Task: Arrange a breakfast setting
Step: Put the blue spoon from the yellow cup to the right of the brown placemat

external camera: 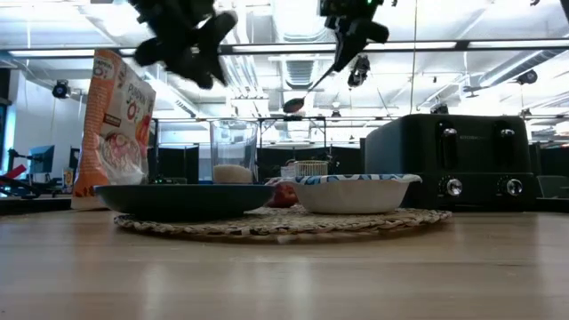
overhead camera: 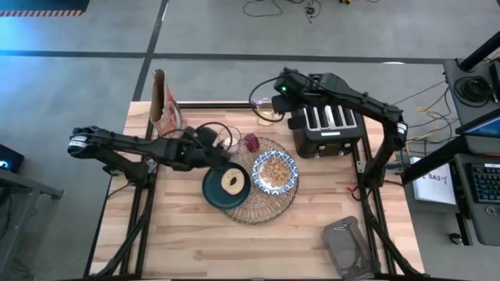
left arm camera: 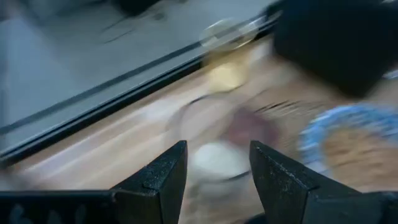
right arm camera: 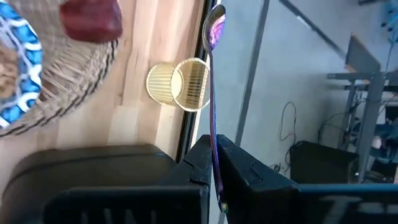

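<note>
The round tan woven placemat (overhead camera: 262, 204) carries the dark teal plate (overhead camera: 212, 193) and, beside it, the blue-and-white bowl (overhead camera: 275, 172) (cereal inside). The clear glass (external camera: 234, 152) stands upright behind the plate. The spoon (right arm camera: 212, 93) hangs beyond the placemat's far edge.

The wooden table (overhead camera: 234, 242) stands on a grey concrete floor (overhead camera: 78, 35) crossed by dark lines. Right of the table sits a desk (overhead camera: 476, 168) carrying a keyboard (overhead camera: 486, 183) and papers (overhead camera: 434, 181); cables (overhead camera: 269, 8) lie on the floor beyond the table's far edge. Behind the table, the low view shows an open hall with ceiling strip lights (external camera: 267, 46), exposed ducting (external camera: 302, 71) and dark partitions (external camera: 178, 162).
</note>
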Robot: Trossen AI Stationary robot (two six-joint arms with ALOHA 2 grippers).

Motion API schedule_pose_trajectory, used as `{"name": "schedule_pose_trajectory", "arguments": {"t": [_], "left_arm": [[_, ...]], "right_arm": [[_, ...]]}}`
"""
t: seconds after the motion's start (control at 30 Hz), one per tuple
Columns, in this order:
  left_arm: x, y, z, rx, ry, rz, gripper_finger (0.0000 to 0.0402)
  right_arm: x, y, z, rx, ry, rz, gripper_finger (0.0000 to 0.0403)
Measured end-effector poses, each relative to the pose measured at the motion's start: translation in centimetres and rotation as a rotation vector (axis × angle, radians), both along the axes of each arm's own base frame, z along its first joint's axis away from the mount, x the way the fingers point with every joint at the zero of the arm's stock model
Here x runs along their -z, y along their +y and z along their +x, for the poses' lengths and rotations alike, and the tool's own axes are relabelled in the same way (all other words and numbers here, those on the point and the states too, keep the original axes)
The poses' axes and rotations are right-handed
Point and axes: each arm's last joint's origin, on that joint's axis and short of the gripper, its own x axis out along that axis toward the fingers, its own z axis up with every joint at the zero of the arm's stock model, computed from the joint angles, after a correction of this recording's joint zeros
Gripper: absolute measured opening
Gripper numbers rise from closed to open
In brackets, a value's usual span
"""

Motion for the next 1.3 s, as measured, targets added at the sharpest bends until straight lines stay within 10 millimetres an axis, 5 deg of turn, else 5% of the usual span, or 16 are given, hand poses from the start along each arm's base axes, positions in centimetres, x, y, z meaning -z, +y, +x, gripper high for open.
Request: {"name": "schedule_pose_trajectory", "arguments": {"t": [0.33, 0.6, 0.77, 1.1, 1.3], "left_arm": [[-1.2, -3.0, 3.6, 0.373, -0.342, 0.044, 0.0157], [1.4, -3.9, 4.9, 0.530, -0.506, 0.025, 0.0157], [2.7, -4.0, 4.9, 0.605, -0.717, 0.049, 0.0157], [3.0, -1.2, 2.4, 0.634, -0.944, 0.221, 0.0157], [3.3, 0.8, 2.5, 0.739, -1.117, 0.129, 0.0157]], "right_arm": [[-1.1, 4.6, 0.1, -0.003, 0.090, -0.247, 0.0008], [-0.6, 8.5, -0.4, -0.010, 0.067, -0.217, 0.0008], [0.8, 10.9, -0.4, 0.010, 0.146, -0.432, 0.0008], [5.5, 16.0, -0.8, 0.121, 0.060, -0.667, 0.0008], [7.9, 18.3, -1.6, 0.230, -0.163, -0.921, 0.0008]]}}
